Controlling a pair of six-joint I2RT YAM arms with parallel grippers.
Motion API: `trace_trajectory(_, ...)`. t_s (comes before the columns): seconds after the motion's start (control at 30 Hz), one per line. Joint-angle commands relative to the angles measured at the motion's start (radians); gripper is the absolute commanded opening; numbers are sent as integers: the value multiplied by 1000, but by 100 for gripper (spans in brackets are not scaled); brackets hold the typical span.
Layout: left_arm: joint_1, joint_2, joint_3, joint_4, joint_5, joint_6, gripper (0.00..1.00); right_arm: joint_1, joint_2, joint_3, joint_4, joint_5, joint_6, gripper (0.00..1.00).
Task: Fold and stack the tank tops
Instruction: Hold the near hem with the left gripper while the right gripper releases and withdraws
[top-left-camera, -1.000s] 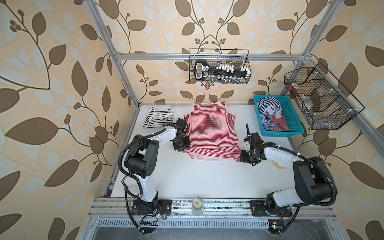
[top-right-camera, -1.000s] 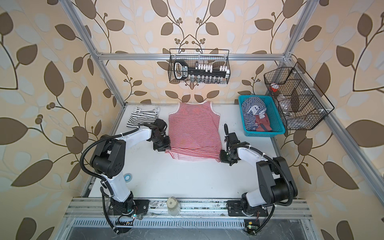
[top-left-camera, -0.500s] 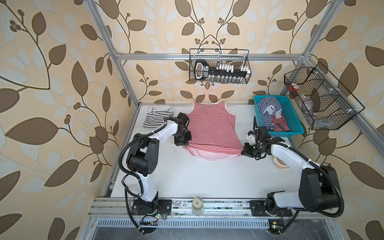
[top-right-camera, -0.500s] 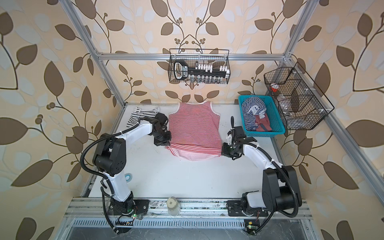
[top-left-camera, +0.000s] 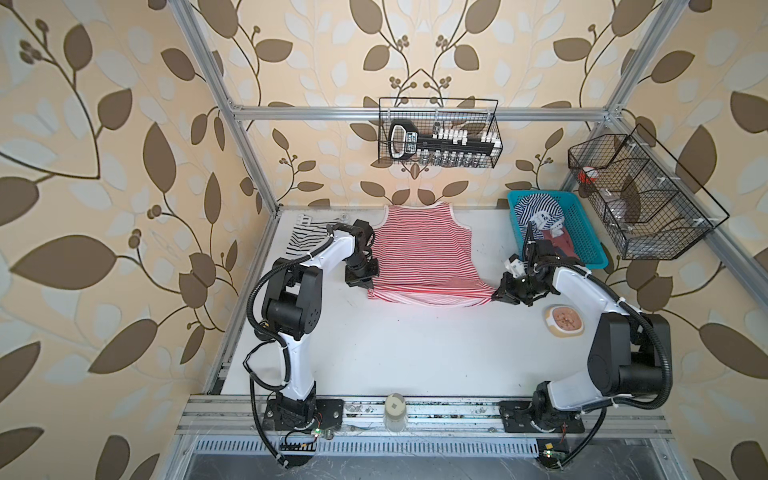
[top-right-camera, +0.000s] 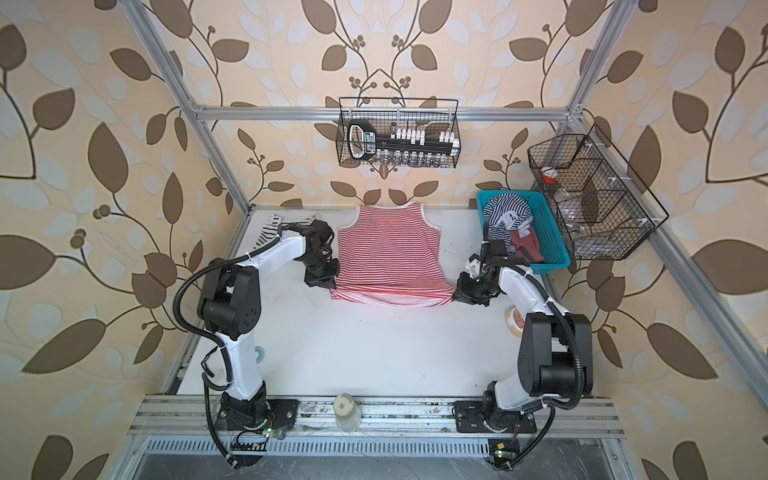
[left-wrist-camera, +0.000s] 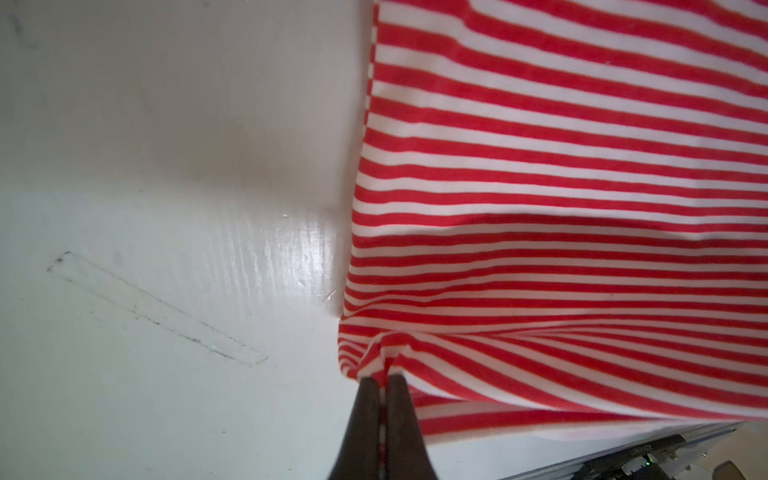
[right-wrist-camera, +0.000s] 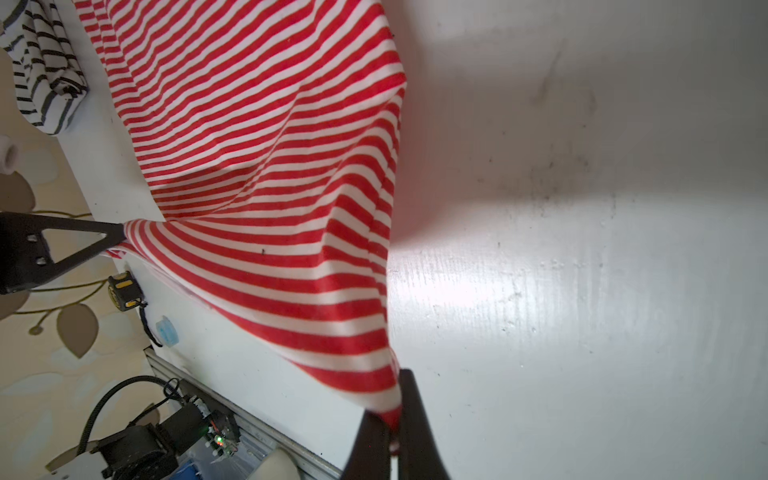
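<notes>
A: Where is the red-striped top (top-left-camera: 422, 253)?
B: On the table (top-left-camera: 415, 353), hem nearest the arms. The left gripper (top-left-camera: 368, 286) and right gripper (top-left-camera: 497, 296) each pinch a hem corner; the neck lies straight beyond.

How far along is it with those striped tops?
Done: the black-striped tank top lies folded at the table's far left corner. In hand: the left gripper and right gripper each pinch a bottom corner of the red-striped tank top, hem lifted. Left: finishing its fold and stacking it.
</notes>
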Motion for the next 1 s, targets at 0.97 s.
trace_trajectory(0.97,50,87,42,-56,8,31,0,40,-20,-16,213,12,147,15)
